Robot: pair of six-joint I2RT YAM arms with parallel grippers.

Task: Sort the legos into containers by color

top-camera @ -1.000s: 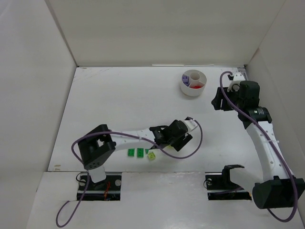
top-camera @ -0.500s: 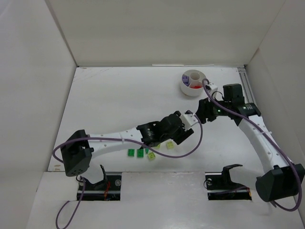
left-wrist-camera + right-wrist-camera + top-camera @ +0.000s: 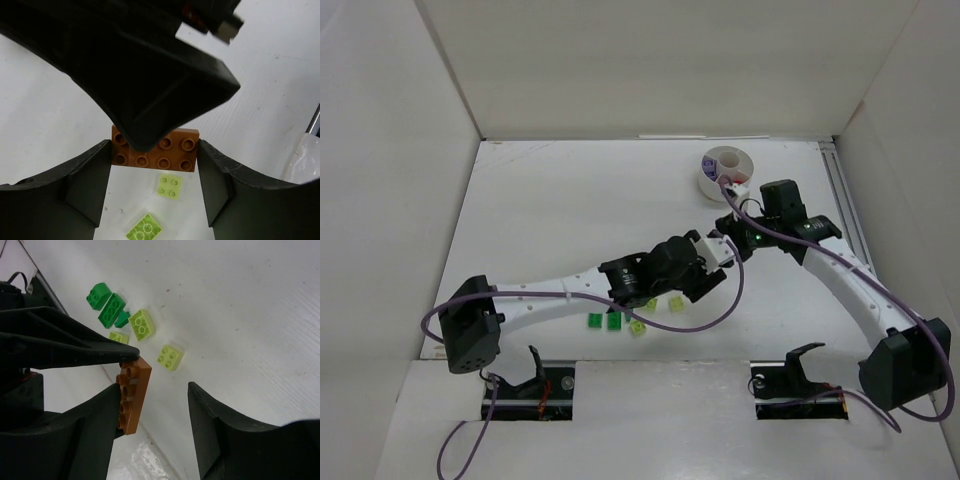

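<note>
Above the tabletop (image 3: 235,295), the left hand (image 3: 154,151) grips the orange-brown plate (image 3: 176,155) by its ends. The right hand (image 3: 155,390) stands wide open around it. Only the right wrist view and the top external view show the dark green bricks (image 3: 111,310).

Our left arm (image 3: 555,292) and right arm (image 3: 852,288) are white with black joints, each trailing a purple cable (image 3: 741,287). Left gripper (image 3: 154,150) and right gripper (image 3: 155,387) have matte black wedge fingers (image 3: 80,190).

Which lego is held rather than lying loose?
The orange-brown plate, gripped in the left hand; the green bricks and lime bricks lie loose on the table.
</note>
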